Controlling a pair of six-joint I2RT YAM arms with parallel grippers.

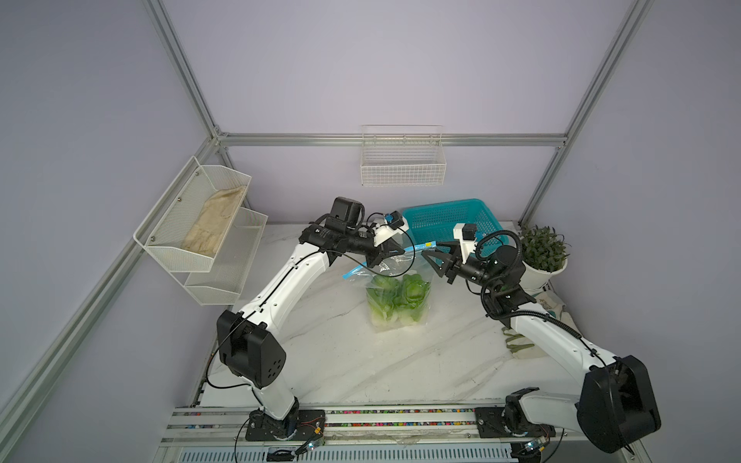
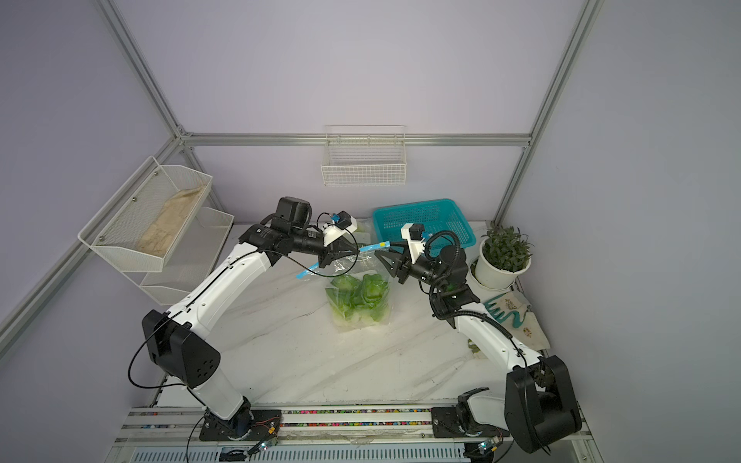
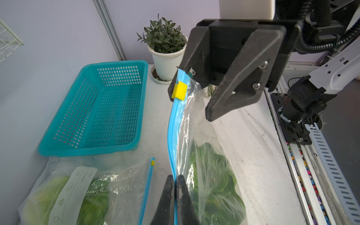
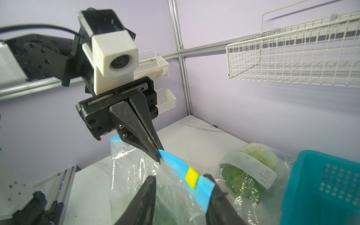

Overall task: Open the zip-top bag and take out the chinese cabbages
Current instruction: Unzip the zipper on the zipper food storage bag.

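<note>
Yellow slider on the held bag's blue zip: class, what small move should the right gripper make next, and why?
Probably close the right gripper on the yellow slider. Its open jaws straddle that end of the blue zip strip, while the left gripper is shut on the strip further along, steadying it; the strip between looks sealed.

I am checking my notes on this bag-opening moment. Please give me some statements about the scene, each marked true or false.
1. The left gripper is shut on the zip-top bag's blue zip strip. True.
2. The right gripper clamps the yellow slider. False: its jaws stand apart, with the slider beside one finger.
3. The chinese cabbages are inside the bag. True.
4. The teal basket holds a cabbage. False: nothing shows in it.
</note>
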